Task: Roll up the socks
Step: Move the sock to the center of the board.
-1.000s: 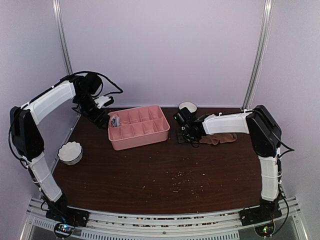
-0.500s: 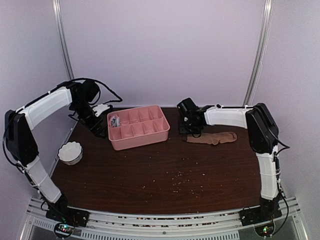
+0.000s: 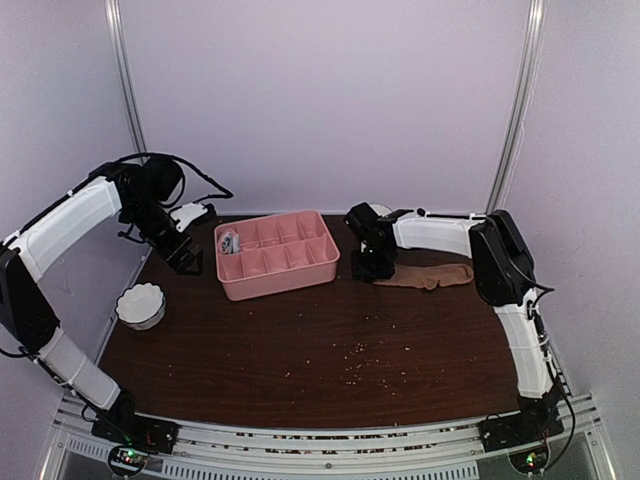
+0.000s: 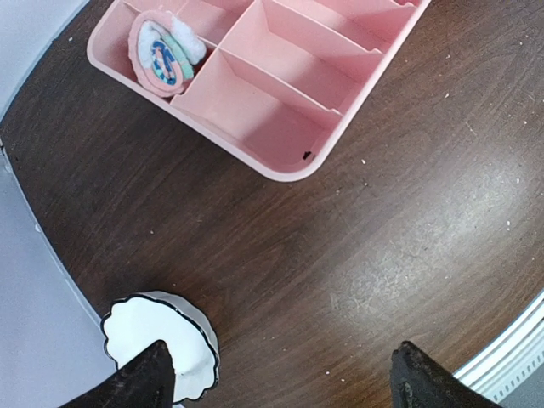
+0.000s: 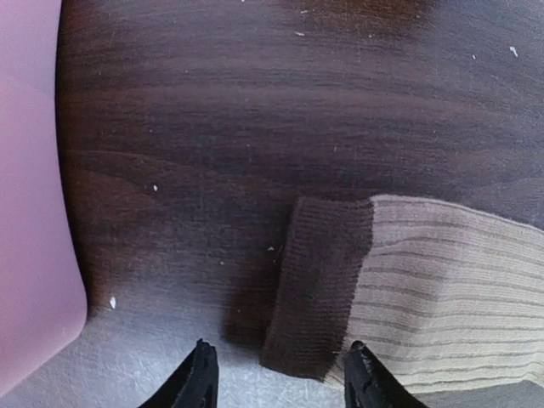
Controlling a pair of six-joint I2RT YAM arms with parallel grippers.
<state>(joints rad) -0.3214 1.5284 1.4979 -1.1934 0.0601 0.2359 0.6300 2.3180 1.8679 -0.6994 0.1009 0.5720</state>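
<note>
The tan-brown sock (image 3: 430, 274) lies flat and stretched out on the dark table, right of the pink tray (image 3: 300, 276). Its dark brown cuff (image 5: 319, 285) points toward the tray, with the ribbed tan part (image 5: 450, 289) behind it. My right gripper (image 5: 283, 376) hovers low over the cuff's end, open, its fingertips on either side of the cuff's corner. The pink, teal and white sock (image 4: 163, 51) sits rolled up in the tray's far left compartment (image 3: 229, 241). My left gripper (image 4: 285, 378) hangs open and empty above the table, left of the tray.
A white scalloped bowl (image 3: 140, 305) stands near the table's left edge, just under my left gripper's finger (image 4: 149, 378). A white cup (image 3: 372, 210) shows behind the right arm at the back. Crumbs (image 3: 360, 350) dot the table's middle.
My right gripper has dropped slightly lower over the sock's cuff end and its jaws have narrowed. The sock now lies stretched flat. My left arm has swung left, away from the tray.
</note>
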